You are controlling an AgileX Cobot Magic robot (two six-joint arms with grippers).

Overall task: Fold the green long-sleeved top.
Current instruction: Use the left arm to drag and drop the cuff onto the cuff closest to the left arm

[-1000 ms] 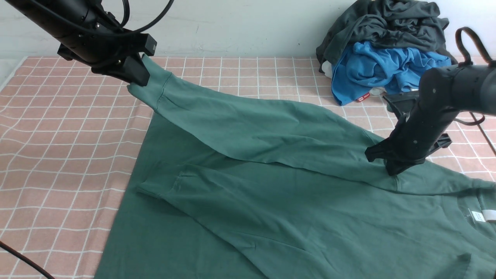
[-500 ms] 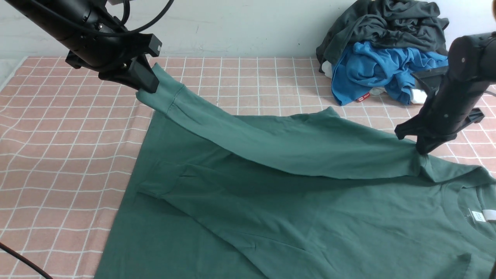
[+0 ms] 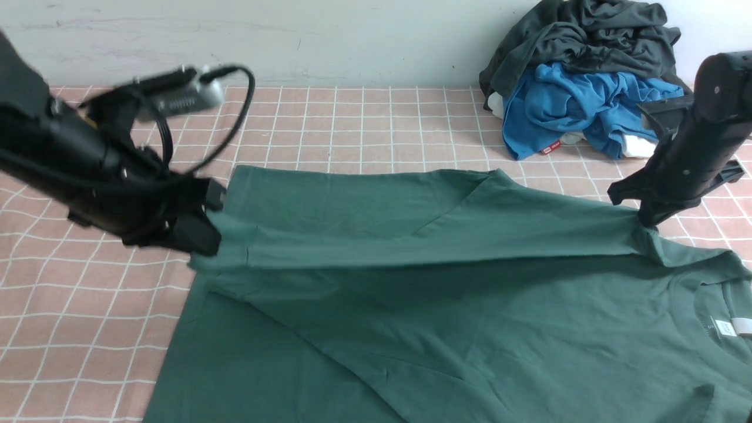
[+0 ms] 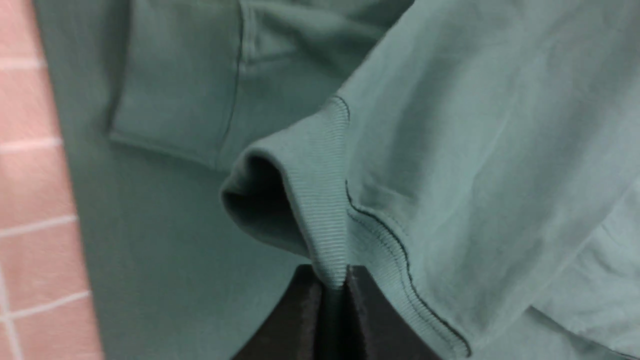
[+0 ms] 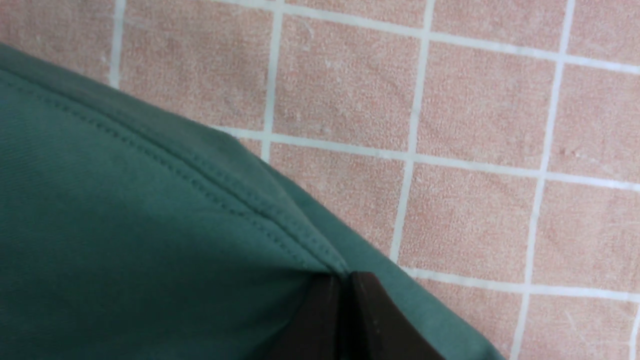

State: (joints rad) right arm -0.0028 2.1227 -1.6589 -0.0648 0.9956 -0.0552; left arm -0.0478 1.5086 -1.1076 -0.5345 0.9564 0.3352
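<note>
Green long-sleeved top [image 3: 458, 335] lies flat on the pink checked cloth [image 3: 352, 123], one sleeve [image 3: 423, 249] drawn across its body. Left gripper [image 3: 202, 239] pinches that sleeve's ribbed cuff [image 4: 320, 200], right gripper [image 3: 645, 222] clamps the shoulder seam [image 5: 240, 200]; likely a two-point hold to keep the sleeve taut and straight.

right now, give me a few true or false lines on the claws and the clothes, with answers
1. The left claw is shut on the ribbed cuff of the green long-sleeved top. True.
2. The right claw hangs open, holding nothing. False: it is shut on the top near its shoulder.
3. The dark grey garment is piled on the blue garment. True.
4. The white neck label shows on the robot's left. False: it is at the far right.
</note>
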